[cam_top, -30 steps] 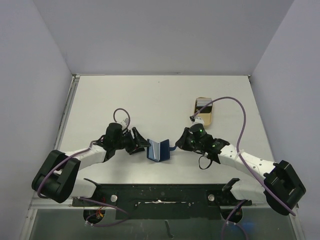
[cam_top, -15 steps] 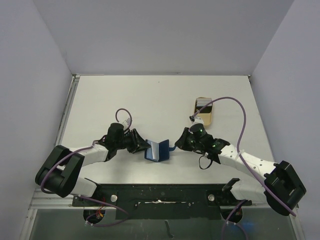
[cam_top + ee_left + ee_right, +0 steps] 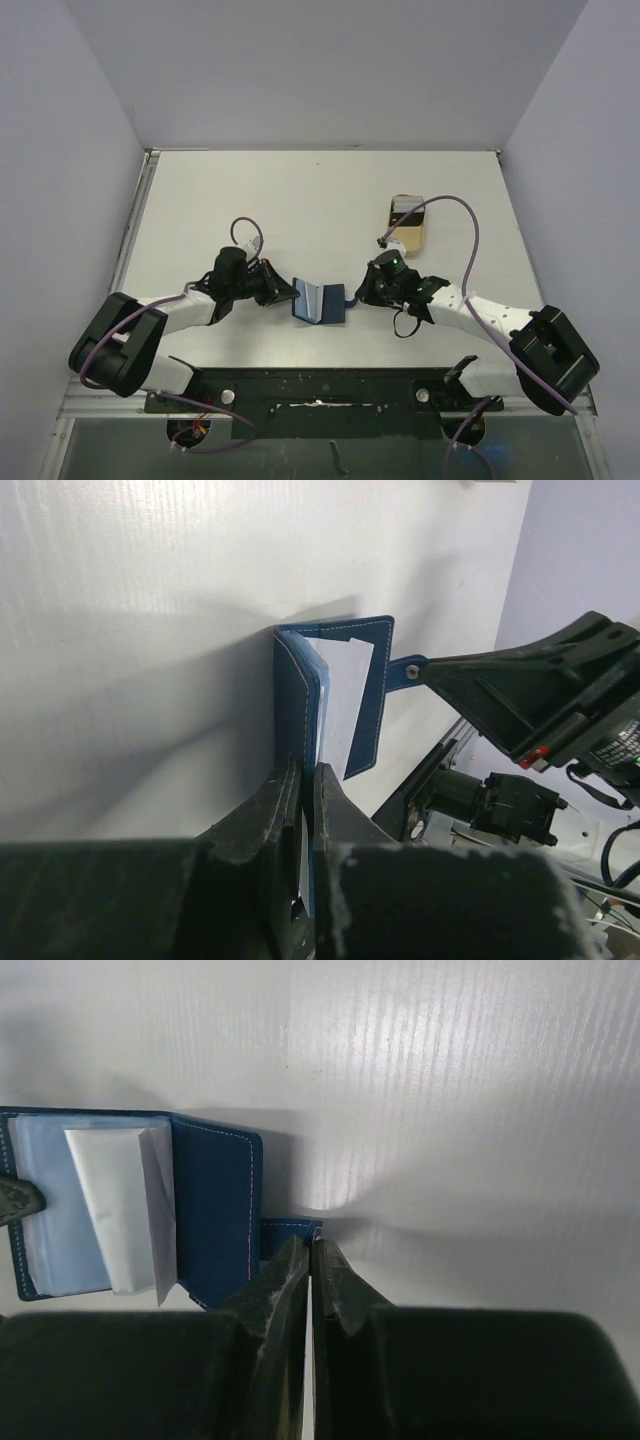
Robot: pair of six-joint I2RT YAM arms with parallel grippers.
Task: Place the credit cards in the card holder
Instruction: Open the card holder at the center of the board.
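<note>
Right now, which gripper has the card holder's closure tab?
The right gripper, shut on the small tab; the left gripper clamps a cover edge of the card holder.

We see the left arm (image 3: 170, 315), made of white links with black joints, reaching from its base at the near edge toward the centre, and it lies low. Its black two-finger left gripper (image 3: 283, 291) points to the right. In the left wrist view its two fingers are pressed together on the near edge of the dark navy-blue bifold wallet (image 3: 318, 302). The right arm (image 3: 480, 318), of the same white and black build, reaches low toward the centre from the other side. Its black right gripper (image 3: 356, 295) points to the left, with the jaws closed on the small blue tab (image 3: 290, 1228) of that wallet. The two grippers face each other, near but apart.
</note>
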